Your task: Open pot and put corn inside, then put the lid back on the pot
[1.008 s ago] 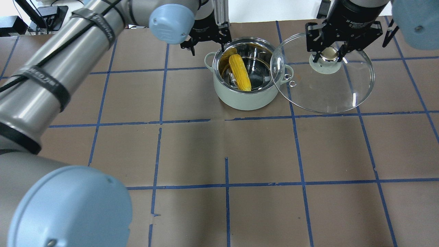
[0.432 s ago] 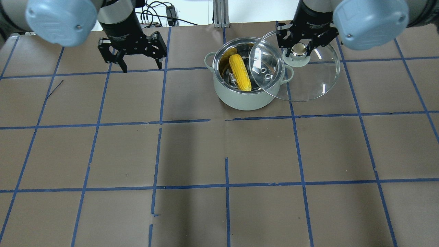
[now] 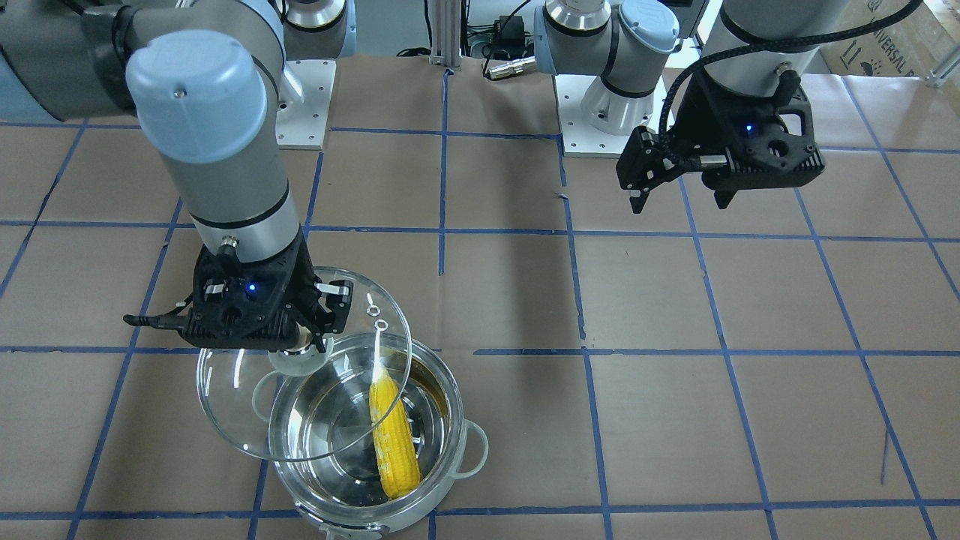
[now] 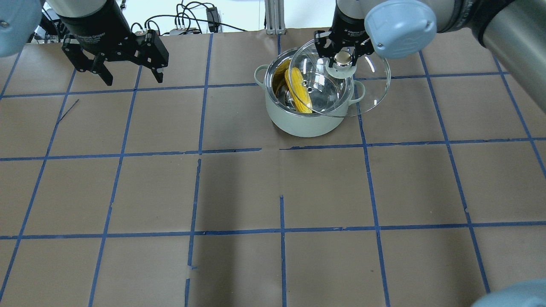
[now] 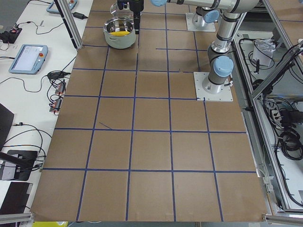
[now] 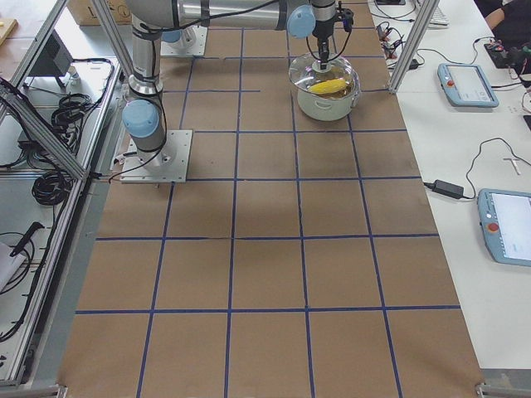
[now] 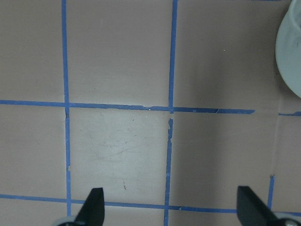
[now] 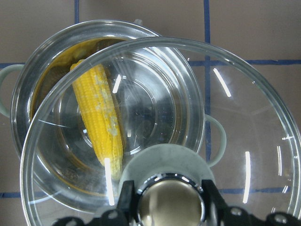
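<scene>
The lid has slid further over the pot, seemingly unseated.

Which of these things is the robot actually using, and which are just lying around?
In the job: pale round steel pot; yellow ear of corn inside it; clear domed glass lid, held by its knob in the right gripper, partly over the pot.
Lying about: idle open left gripper; grey control tablet on the side bench; black power brick with cable.
</scene>
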You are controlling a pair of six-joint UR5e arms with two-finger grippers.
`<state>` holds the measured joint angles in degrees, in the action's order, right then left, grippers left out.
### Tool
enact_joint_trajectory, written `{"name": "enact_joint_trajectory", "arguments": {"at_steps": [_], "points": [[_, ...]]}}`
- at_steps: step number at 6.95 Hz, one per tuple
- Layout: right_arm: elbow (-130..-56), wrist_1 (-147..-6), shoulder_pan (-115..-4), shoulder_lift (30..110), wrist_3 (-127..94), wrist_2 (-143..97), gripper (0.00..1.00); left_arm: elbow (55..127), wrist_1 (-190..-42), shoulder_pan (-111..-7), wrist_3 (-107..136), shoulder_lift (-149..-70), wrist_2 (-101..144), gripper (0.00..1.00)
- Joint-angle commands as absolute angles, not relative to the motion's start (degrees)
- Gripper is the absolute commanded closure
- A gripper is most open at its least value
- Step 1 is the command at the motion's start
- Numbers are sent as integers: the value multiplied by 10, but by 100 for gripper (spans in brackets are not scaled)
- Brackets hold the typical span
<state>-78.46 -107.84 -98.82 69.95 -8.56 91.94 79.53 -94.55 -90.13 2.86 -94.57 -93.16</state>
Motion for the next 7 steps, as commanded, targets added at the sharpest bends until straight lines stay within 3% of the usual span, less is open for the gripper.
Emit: {"name": "enact_joint_trajectory", "arguments": {"at_steps": [1, 7], "points": [[-765, -1098, -994, 661, -86, 922, 73, 798, -954, -889, -28, -949, -926, 0], [-765, -1157, -1014, 615, -116, 922, 73, 814, -944, -899, 26, -935, -903, 0]]}}
